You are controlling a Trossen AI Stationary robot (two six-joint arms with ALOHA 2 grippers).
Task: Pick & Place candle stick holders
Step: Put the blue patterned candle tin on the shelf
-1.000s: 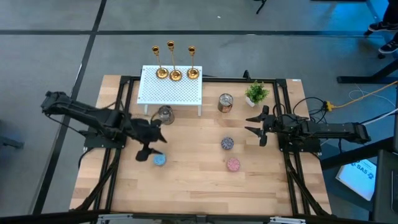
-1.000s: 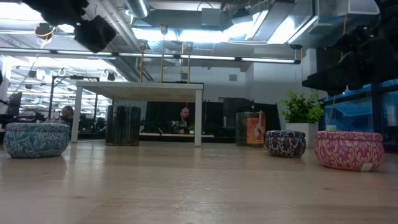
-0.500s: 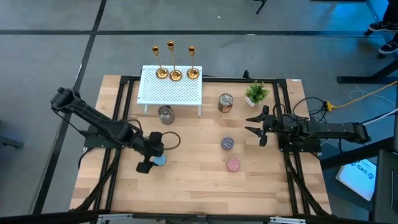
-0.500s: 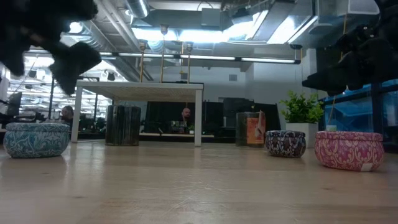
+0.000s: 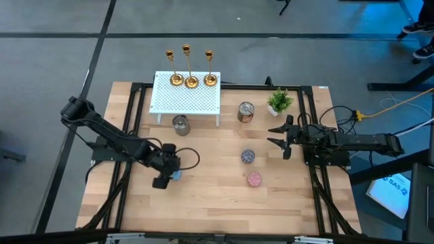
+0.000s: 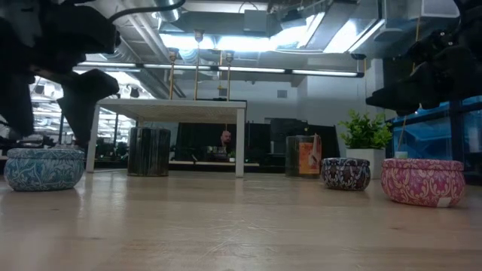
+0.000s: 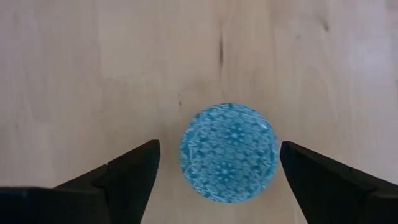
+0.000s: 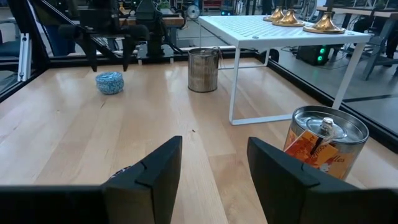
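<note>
Three gold candle stick holders point(image 5: 191, 71) stand by their round bases on the far edge of a white perforated stand point(image 5: 186, 98); their bases show in the right wrist view point(image 8: 298, 17). My left gripper point(image 5: 165, 177) is open, pointing down over a blue patterned tin point(image 7: 228, 151); its fingers stand on either side of the tin without touching it. My right gripper point(image 5: 278, 135) is open and empty at the table's right, above the wood.
A silver tin point(image 5: 180, 124) stands in front of the stand, a copper tin point(image 5: 245, 112) and a small potted plant point(image 5: 279, 102) to its right. A speckled tin point(image 5: 248, 156) and a pink tin point(image 5: 254, 179) lie mid-table. Bare wood lies toward the near edge.
My left gripper has tipped to point down and come lower over the blue tin. My right arm has kept still.
</note>
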